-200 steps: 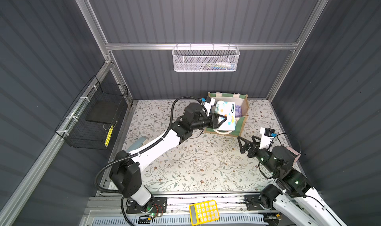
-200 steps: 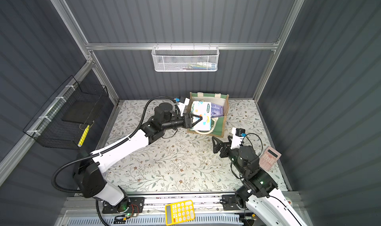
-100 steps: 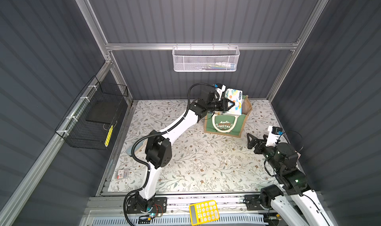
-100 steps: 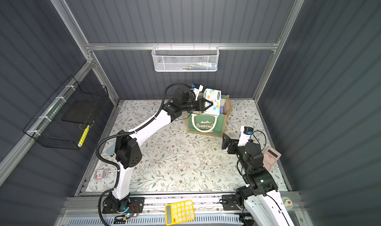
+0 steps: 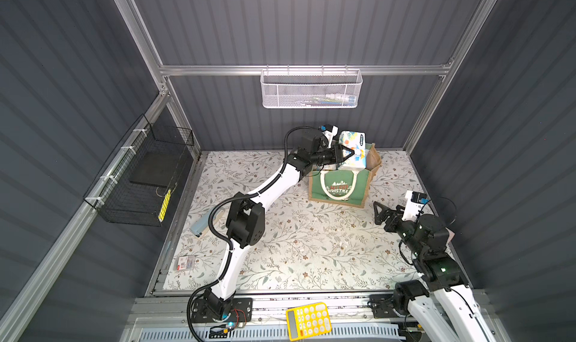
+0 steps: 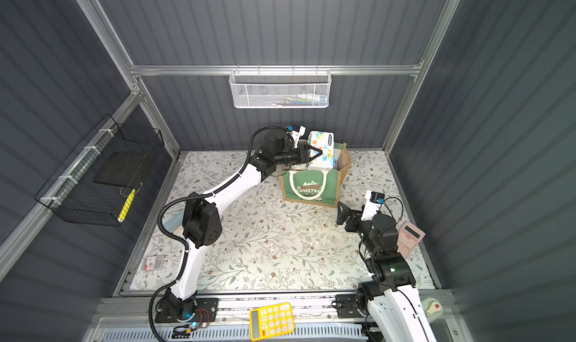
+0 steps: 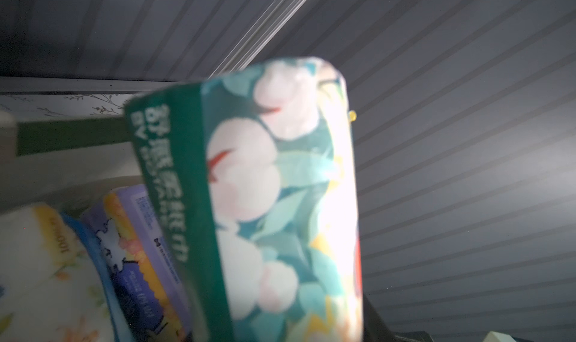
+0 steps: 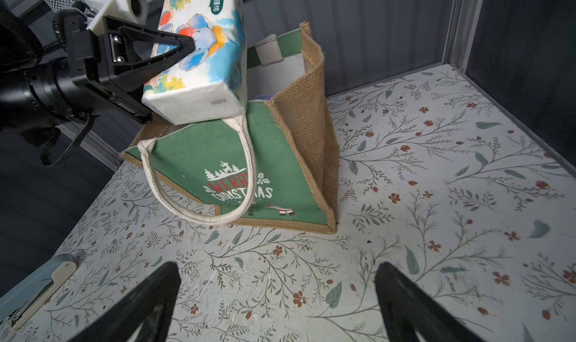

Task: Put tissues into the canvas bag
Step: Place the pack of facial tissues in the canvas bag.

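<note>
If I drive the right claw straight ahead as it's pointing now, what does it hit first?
Probably the canvas bag: the open right claw faces its green front, with only floral table between. Depth is unclear; a downward tilt would meet the table first.

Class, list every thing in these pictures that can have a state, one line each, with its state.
canvas bag, upright, open, packs inside.
cartoon-printed tissue pack, held on end over the bag's mouth.
left gripper, jaws shut on the cartoon-printed tissue pack.
right gripper, jaws open, empty.
purple pack, lying inside the bag.
yellow calculator, lying face up.
</note>
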